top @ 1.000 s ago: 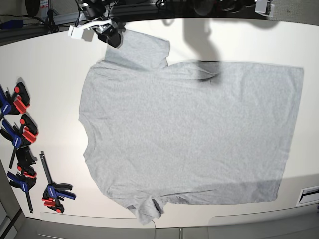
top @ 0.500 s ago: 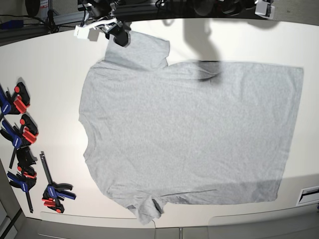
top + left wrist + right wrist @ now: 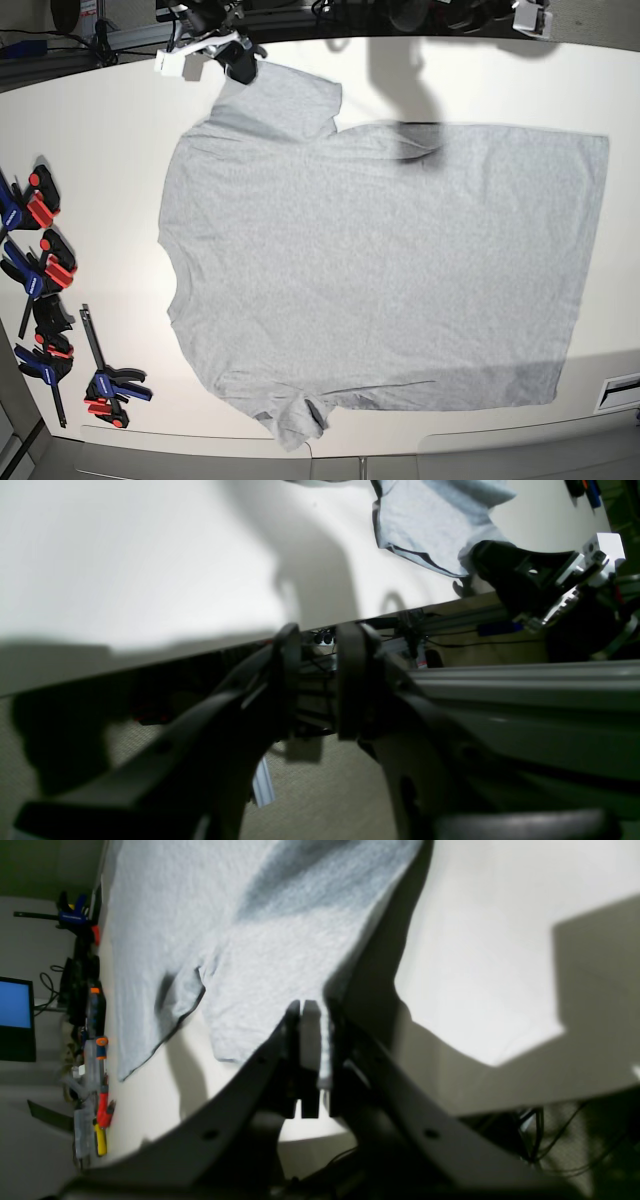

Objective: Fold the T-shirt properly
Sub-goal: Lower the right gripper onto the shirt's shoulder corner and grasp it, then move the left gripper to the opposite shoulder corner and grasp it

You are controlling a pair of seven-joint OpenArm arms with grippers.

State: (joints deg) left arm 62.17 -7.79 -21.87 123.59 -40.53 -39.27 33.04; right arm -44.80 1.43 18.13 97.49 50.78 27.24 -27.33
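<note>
The light grey T-shirt (image 3: 380, 260) lies spread flat on the white table (image 3: 100, 130), plain side up, neck towards the left. Its far sleeve (image 3: 290, 100) points to the table's back edge. My right gripper (image 3: 243, 62) is at that sleeve's outer corner. In the right wrist view its jaws (image 3: 312, 1012) stand nearly closed with the sleeve hem (image 3: 325, 1050) between them. My left gripper (image 3: 318, 640) hangs beyond the table's back edge, empty, jaws a small way apart. The sleeve (image 3: 425, 520) and the right gripper (image 3: 505, 570) show in the left wrist view.
Several red, blue and black clamps (image 3: 45, 270) lie along the table's left edge; they also show in the left wrist view. The near sleeve (image 3: 297, 420) is bunched at the front edge. A metal rail (image 3: 525, 680) runs behind the table.
My right gripper has moved right and a little back along the far sleeve's hem to its outer corner. The shirt body has not moved.
</note>
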